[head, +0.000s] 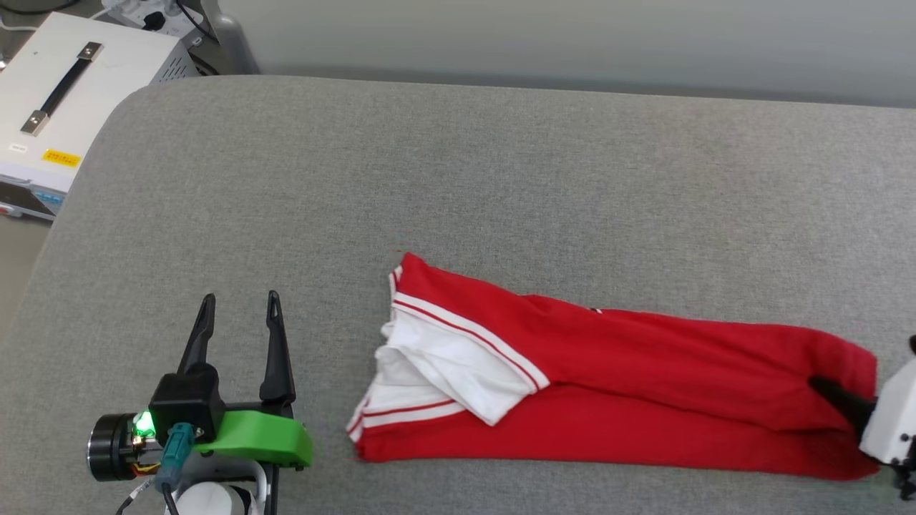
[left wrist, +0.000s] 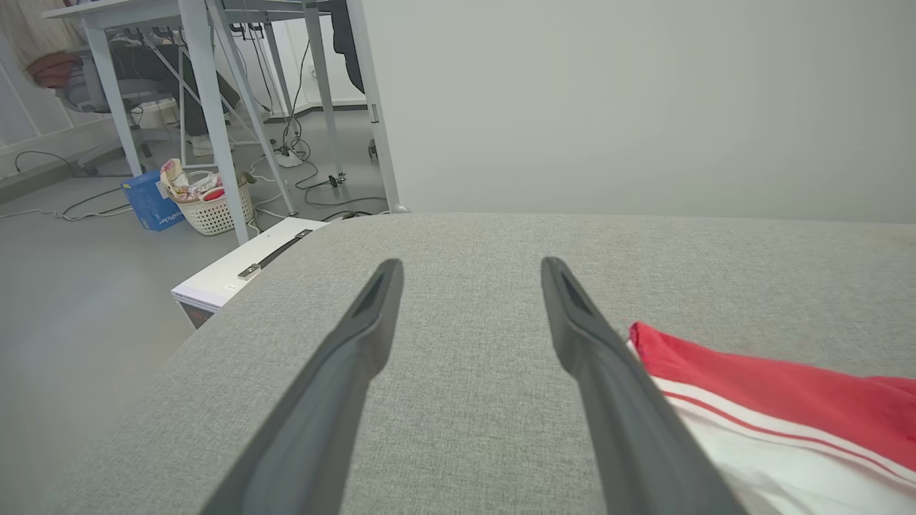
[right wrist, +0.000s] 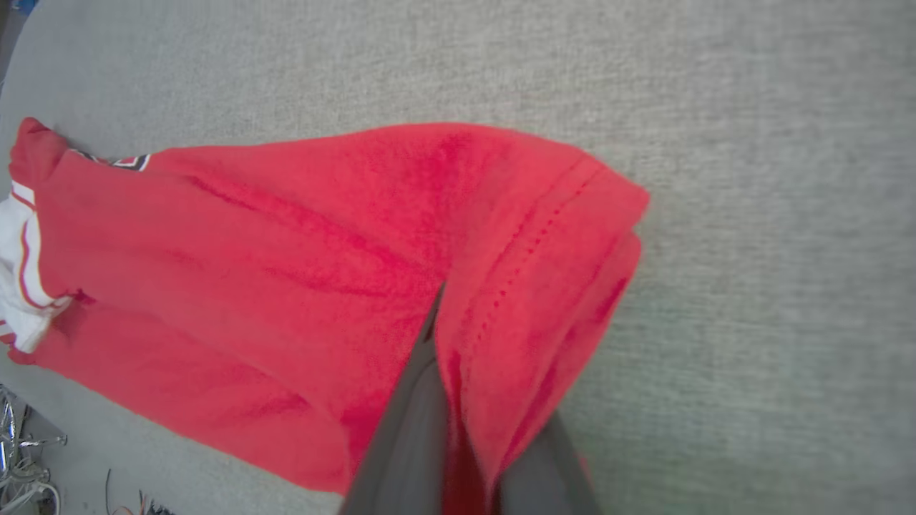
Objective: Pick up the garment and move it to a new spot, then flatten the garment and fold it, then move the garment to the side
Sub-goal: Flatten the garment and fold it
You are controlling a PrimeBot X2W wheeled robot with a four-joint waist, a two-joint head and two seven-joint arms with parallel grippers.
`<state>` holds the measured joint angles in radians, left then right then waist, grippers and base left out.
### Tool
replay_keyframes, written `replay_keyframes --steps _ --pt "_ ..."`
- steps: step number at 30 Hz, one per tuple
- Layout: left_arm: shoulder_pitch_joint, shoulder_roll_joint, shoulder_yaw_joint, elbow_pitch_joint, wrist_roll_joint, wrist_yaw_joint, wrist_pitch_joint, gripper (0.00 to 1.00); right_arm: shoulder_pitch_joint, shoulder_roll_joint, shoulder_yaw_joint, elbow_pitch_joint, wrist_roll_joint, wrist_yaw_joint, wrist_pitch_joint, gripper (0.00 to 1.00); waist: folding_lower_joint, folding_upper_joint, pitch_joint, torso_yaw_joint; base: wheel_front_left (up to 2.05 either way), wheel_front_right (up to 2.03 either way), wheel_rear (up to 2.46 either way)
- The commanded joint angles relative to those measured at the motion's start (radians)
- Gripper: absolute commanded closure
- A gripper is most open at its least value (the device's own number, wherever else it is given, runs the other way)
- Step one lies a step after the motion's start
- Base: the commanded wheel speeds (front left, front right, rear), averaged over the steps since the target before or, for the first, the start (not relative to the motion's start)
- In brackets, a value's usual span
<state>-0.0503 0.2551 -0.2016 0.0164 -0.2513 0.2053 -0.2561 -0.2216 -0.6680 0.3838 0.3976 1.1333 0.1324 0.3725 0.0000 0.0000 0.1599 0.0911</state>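
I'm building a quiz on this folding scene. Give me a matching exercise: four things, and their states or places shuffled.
1. left gripper
2. right gripper
3. red jersey garment with white sleeves
4. white box with a black handle

A. shut on the garment's edge
B. beside the grey padded surface, at its left end
C. fingers open, holding nothing
D. lying stretched out on the padded surface

Pairs: 1-C, 2-A, 3-D, 4-B

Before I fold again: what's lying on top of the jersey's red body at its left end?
A white sleeve with red-and-white striped trim lies folded across the jersey. The cloth beneath it is covered, and the print is hidden but for a sliver.
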Motion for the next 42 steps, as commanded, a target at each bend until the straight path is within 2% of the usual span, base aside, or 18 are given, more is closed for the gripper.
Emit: replay_keyframes --steps 1,6,11,21,26,31,34,42 --pt "0.020 -0.013 0.010 0.003 0.019 -0.018 -0.006 0.00 0.002 -0.034 -0.020 0.011 0.006 -0.002 -0.013 1.00 0.0000 0.0000 -0.011 -0.002 0.00 0.00 0.00" --pt "0.036 -0.036 0.029 0.013 0.059 -0.067 -0.006 0.00 0.027 -0.122 -0.049 0.042 -0.011 -0.002 -0.008 1.00 0.0000 0.0000 -0.029 -0.005 0.00 0.00 0.00" --pt "0.049 -0.059 0.048 0.029 0.079 -0.100 -0.006 0.00 0.046 -0.147 -0.063 0.038 -0.010 -0.002 -0.006 1.00 0.0000 0.0000 -0.044 -0.009 0.00 0.00 0.00" --pt "0.069 -0.089 0.092 0.034 0.116 -0.139 -0.006 0.00 0.049 -0.133 -0.031 -0.211 -0.023 -0.002 0.078 1.00 0.0000 0.0000 -0.062 -0.019 0.00 0.00 0.00" --pt "0.058 -0.103 0.104 0.034 0.132 -0.157 -0.006 0.00 -0.026 -0.077 0.017 -0.335 -0.084 -0.002 0.156 1.00 0.0000 0.0000 -0.045 -0.018 0.00 0.00 0.00" --pt "0.037 -0.121 0.109 0.034 0.144 -0.177 -0.006 0.00 -0.136 0.001 0.103 -0.381 -0.140 -0.002 0.242 1.00 0.0000 0.0000 -0.015 -0.006 0.00 0.00 0.00" --pt "0.018 -0.132 0.117 0.035 0.153 -0.188 -0.006 0.00 -0.240 0.062 0.182 -0.368 -0.170 -0.002 0.279 1.00 0.0000 0.0000 0.011 0.002 0.00 0.00 0.00" --pt "-0.021 -0.153 0.127 0.050 0.170 -0.203 -0.006 0.00 -0.394 0.192 0.348 -0.238 -0.178 -0.002 0.273 1.00 0.0000 0.0000 0.060 0.022 0.00 0.00 0.00"
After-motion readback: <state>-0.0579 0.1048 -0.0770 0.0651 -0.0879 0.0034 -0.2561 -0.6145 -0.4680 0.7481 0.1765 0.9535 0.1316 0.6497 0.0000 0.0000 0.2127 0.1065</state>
